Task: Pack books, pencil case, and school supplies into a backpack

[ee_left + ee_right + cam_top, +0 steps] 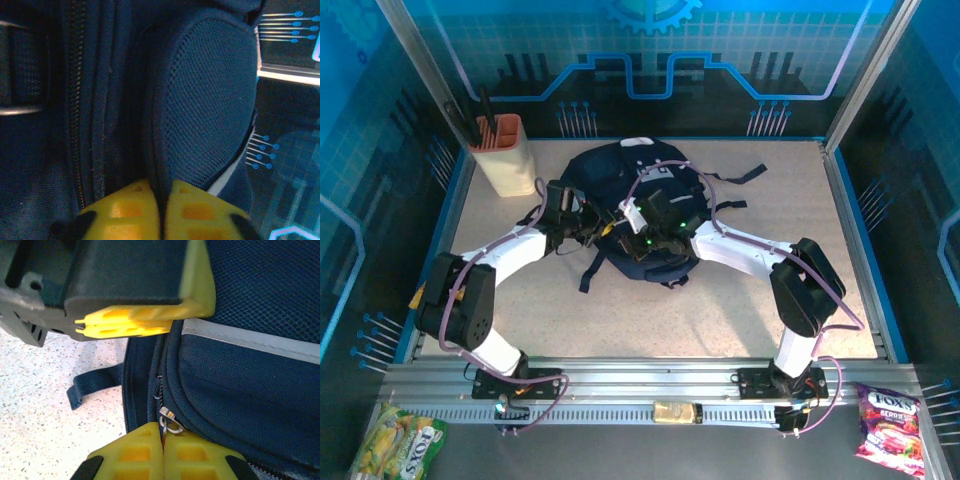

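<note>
The right claw (162,450) is closed tight on the metal zipper pull (169,421), whose ring is nipped between its yellow fingertips. The zipper track runs away from it along the seam of the navy backpack (260,400). Just to the claw's right the bag's pale stripe (250,340) crosses the fabric. To its left a loose strap end (92,387) lies on the speckled table (40,405). Close ahead, the left claw (161,200) is also shut, pinching a fold of the backpack beside a padded mesh panel (210,100), with a second zipper line (77,100) off to its left. From above, the bag lies mid-table under both claws, and a beige holder (505,160) with dark tools stands well beyond the left one. This looks like the zipper step, one claw anchoring the cloth while the other works the slider. Whether it is opening or closing, and what is inside, I cannot tell. The next move calls for a steady pull along the track, with the fabric held taut so the slider does not snag.
</note>
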{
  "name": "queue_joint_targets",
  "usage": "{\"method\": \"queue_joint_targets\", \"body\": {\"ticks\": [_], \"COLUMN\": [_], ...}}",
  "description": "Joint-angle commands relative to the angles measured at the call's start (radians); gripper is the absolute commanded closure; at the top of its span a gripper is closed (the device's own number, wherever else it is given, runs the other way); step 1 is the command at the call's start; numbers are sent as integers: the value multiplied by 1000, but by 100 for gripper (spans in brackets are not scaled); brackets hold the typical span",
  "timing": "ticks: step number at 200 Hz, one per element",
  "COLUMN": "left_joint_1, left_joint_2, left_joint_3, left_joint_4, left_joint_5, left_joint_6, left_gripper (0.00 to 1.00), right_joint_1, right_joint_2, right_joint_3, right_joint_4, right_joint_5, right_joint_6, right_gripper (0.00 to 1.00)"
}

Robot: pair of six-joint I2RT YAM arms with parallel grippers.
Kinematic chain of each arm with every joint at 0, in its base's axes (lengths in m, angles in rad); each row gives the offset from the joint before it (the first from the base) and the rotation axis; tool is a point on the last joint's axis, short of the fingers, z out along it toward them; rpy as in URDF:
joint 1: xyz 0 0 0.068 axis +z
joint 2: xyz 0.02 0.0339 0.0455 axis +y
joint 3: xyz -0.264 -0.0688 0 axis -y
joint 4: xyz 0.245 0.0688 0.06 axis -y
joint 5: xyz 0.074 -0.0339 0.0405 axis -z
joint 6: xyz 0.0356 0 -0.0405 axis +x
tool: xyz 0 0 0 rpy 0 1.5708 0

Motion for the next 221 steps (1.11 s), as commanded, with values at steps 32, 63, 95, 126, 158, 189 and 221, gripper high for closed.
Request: {"method": "queue_joint_targets", "body": {"ticks": [32,63,95,126,158,189,221], "left_joint_1": [7,14,17,26,43,46,45], "left_joint_2": [30,33,33,29,29,61,131], "left_joint_3": [65,64,73,75,85,141,240], "left_joint_4": [-6,-13,-28,-57,-117,-188,-232], "left_joint_5": [-32,-32,-23,-6,8,36,60], "left_joint_6": [69,80,106,160,241,326,368], "left_gripper": [100,100,100,100,100,100,100], "right_joint_1": [2,-42,-107,-196,-305,-383,-354], "right_joint_2": [-90,-148,-192,-188,-161,-125,-201], "right_joint_3": [-108,-179,-219,-222,-210,-151,-198], "right_joint_4": [-83,-91,-71,-53,-17,-62,-128], "right_joint_5": [149,212,248,285,303,284,243], "right_joint_6": [32,31,1,-72,-126,-98,-68], "right_gripper": [92,93,96,97,98,100,100]}}
